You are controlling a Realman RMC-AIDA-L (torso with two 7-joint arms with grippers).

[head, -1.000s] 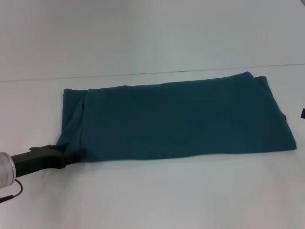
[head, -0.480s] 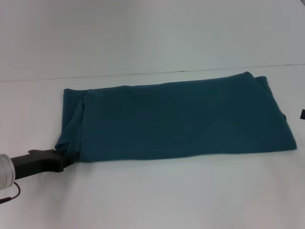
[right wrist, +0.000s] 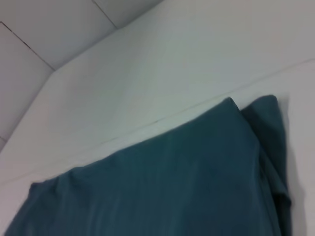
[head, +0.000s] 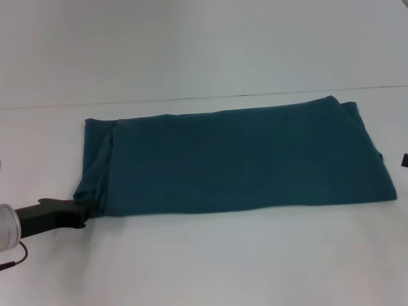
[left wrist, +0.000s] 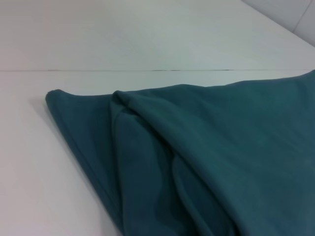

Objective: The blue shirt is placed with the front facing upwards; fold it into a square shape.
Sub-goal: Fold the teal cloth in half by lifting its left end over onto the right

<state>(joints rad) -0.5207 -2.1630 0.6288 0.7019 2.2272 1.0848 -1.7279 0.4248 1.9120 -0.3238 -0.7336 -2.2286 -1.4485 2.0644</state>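
- Folded as it is into a long band, the blue shirt [head: 236,156] lies flat across the white table [head: 210,261], reaching from the robot's left to its right, with no lettering showing on the upper side.
- At its left end a narrower under-layer sticks out past the top layer, and the left wrist view shows those stacked folds [left wrist: 147,147] up close.
- At its right end a second edge peeks out behind the top layer [right wrist: 268,128].
- Low on the robot's left, the left gripper [head: 81,210] sits at the shirt's near left corner, its tip touching the cloth; whether it is clenched on the fabric or released cannot be told.
- Only a dark sliver at the table's right edge may belong to the right gripper [head: 405,159]; its state cannot be told either.
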